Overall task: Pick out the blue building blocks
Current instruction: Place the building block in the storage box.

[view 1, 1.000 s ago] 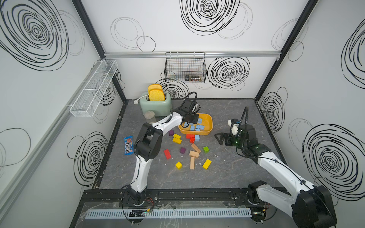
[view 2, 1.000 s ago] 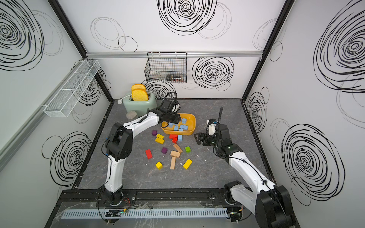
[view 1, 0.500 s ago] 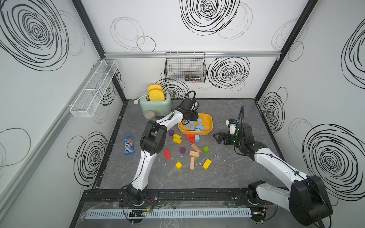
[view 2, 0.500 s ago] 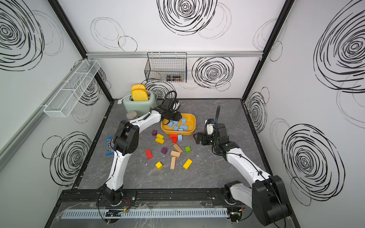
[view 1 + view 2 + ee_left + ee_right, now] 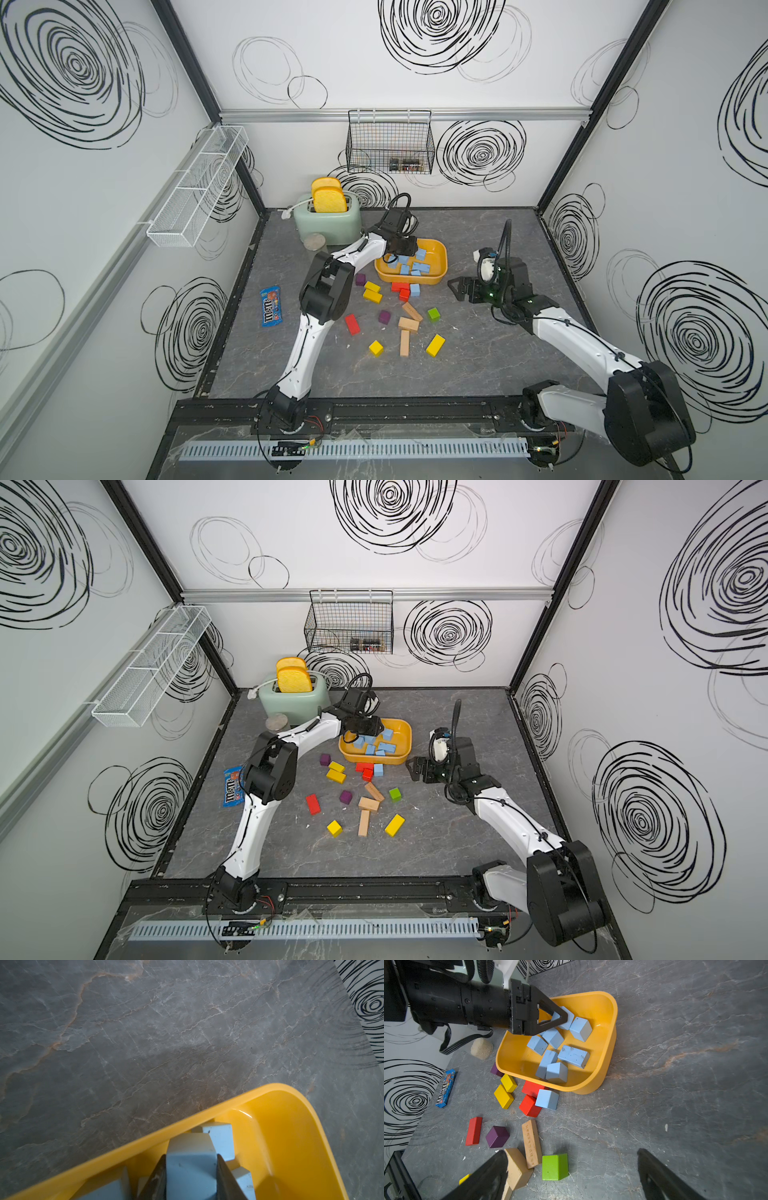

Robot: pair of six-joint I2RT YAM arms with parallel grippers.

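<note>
the floor of the cell is a grey marble-look tabletop (image 5: 478, 374), veined in white and rust. it is boxed in by white walls (image 5: 415, 91) scribbled with black swirls and by black corner posts (image 5: 595, 104). on the back wall a black wire basket (image 5: 390, 141) hangs from an aluminium rail (image 5: 498, 113), and a white mesh shelf (image 5: 195, 187) runs along the side wall. a mint toaster (image 5: 332, 230) holding two yellow slices (image 5: 328, 199) stands at the far corner of the surface, and a blue candy packet (image 5: 270, 306) lies flat near the side wall. a yellow tray (image 5: 435, 252) sits mid-table, and most of the blue building blocks (image 5: 417, 267) lie jumbled inside it. one more blue cube (image 5: 414, 289) rests on the marble just outside the tray's near wall, touching a red block (image 5: 404, 294). the left gripper (image 5: 562, 1017) hangs over the tray's far end, its fingers clenched on a blue block (image 5: 190, 1167). the right gripper (image 5: 457, 288) hovers over bare marble beside the tray, fingers spread wide with nothing between them. scattered blocks (image 5: 435, 345) in red, yellow, purple, green and plain wood dot the surface in front of the tray.
</note>
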